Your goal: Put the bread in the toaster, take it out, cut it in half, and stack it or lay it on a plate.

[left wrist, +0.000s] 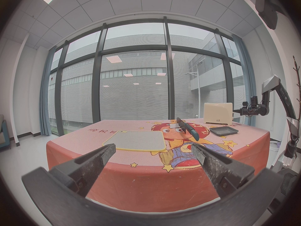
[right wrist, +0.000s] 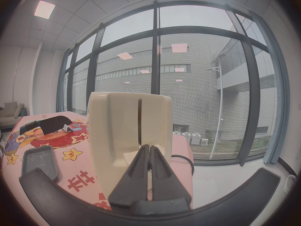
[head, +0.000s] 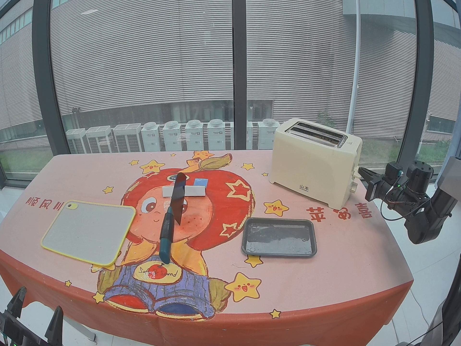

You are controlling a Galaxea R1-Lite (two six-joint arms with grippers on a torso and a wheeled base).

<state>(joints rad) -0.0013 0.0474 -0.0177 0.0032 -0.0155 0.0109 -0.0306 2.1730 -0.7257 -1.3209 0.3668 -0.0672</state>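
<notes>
The toasting step seems to be in hand: the right gripper point(right wrist: 149, 148), fingers pressed together on nothing, sits just beside the toaster point(head: 314, 166) at its lever slot point(right wrist: 139, 123). Whether the bread is down in the toaster's top slots cannot be told. The dark tray point(head: 279, 237) lies just before the toaster, with the knife point(head: 170, 217) and cutting board point(head: 89, 225) farther left. The left gripper point(left wrist: 153, 148) hangs spread wide, well apart from the toaster. The next move probably calls for working the lever.
</notes>
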